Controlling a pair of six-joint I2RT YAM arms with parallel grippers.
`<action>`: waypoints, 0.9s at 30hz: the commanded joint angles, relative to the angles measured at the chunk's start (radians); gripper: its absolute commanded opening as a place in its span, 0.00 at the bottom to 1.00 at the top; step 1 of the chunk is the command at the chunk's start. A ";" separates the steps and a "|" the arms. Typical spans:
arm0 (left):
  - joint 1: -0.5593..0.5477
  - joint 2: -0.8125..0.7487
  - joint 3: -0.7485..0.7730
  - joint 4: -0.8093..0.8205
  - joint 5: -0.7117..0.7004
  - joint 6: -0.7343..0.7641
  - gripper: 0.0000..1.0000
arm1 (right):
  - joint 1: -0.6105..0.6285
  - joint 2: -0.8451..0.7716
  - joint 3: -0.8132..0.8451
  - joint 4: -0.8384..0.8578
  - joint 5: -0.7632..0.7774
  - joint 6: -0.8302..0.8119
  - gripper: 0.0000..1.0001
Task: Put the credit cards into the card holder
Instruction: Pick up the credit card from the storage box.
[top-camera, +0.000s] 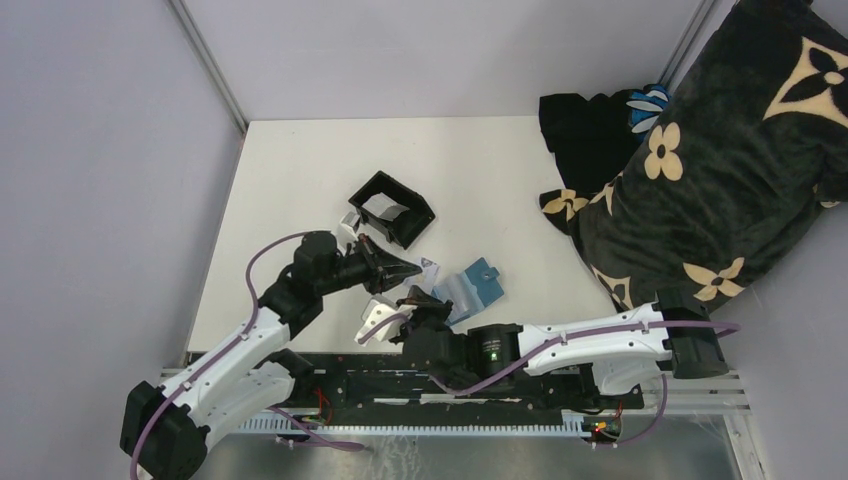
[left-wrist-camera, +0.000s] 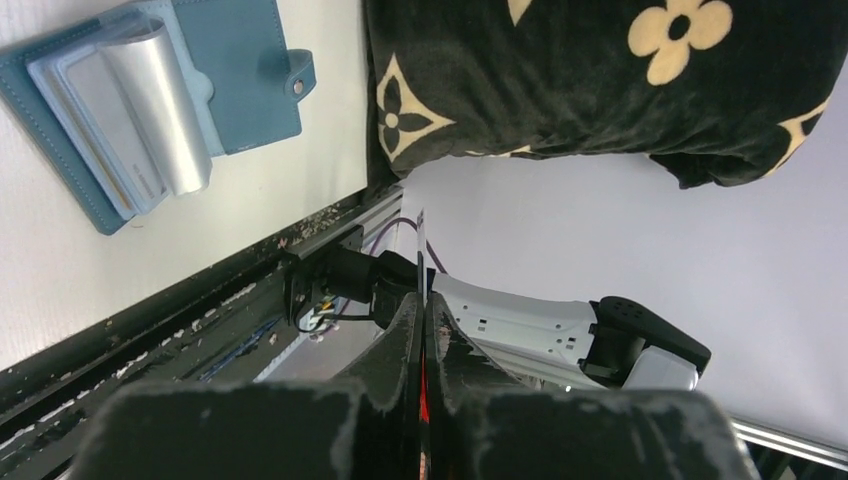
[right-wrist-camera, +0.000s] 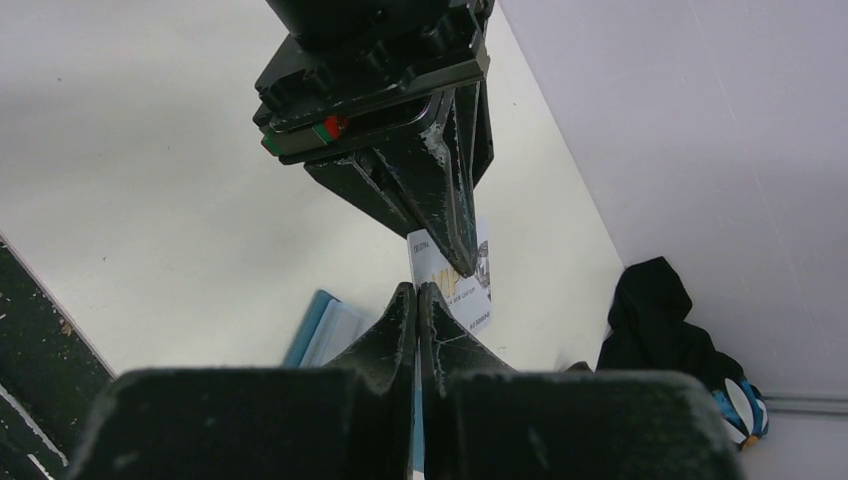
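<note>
Right gripper (right-wrist-camera: 418, 300) up front, fingers squeezed fully together, no telling about anything thin inside. Just past its tips, left gripper (right-wrist-camera: 463, 262) reaching in from above, clamped tight on one credit card (right-wrist-camera: 482, 290) with a good part left sticking out beyond the tips. Probably a mid-air regrip, to leave a free edge for sliding in. Card holder (left-wrist-camera: 240, 70) lying open and flat on the table (top-camera: 300, 170) just beside both grippers, inside facing up, so presumably set for loading.
</note>
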 joint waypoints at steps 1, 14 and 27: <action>-0.002 -0.013 -0.016 0.122 0.009 -0.048 0.03 | 0.032 0.011 0.053 0.023 0.032 0.035 0.03; -0.005 -0.087 -0.017 0.107 -0.344 0.143 0.03 | 0.080 -0.090 0.021 -0.135 0.233 0.470 0.50; -0.015 -0.104 -0.211 0.494 -0.483 0.223 0.03 | -0.307 -0.338 -0.085 -0.091 -0.198 0.852 0.49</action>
